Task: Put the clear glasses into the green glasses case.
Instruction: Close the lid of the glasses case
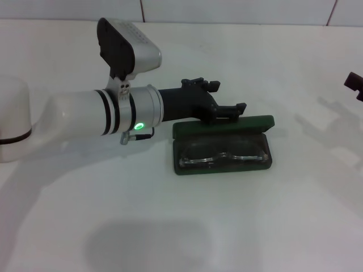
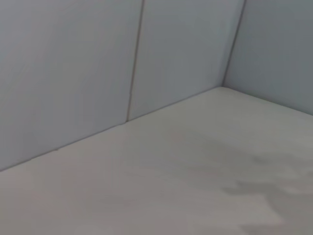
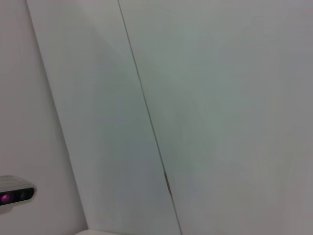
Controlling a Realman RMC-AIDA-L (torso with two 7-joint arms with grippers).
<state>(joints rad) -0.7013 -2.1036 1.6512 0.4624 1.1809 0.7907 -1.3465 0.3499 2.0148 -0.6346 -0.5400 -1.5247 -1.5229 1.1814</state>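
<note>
The clear glasses [image 1: 222,156] lie folded inside the green glasses case [image 1: 223,144], which sits open on the white table [image 1: 181,226] with its lid [image 1: 224,124] tipped up at the far side. The left gripper [image 1: 229,107] hangs just behind and above that lid, its dark fingers [image 1: 233,109] reaching along the lid's top edge; they are spread apart, but whether they touch it, I cannot tell. The glasses rest just below and on the near side of this gripper. The right gripper [image 1: 353,83] shows only as a dark tip at the edge of the head view, well away from the case. Both wrist views show pale wall panels.
</note>
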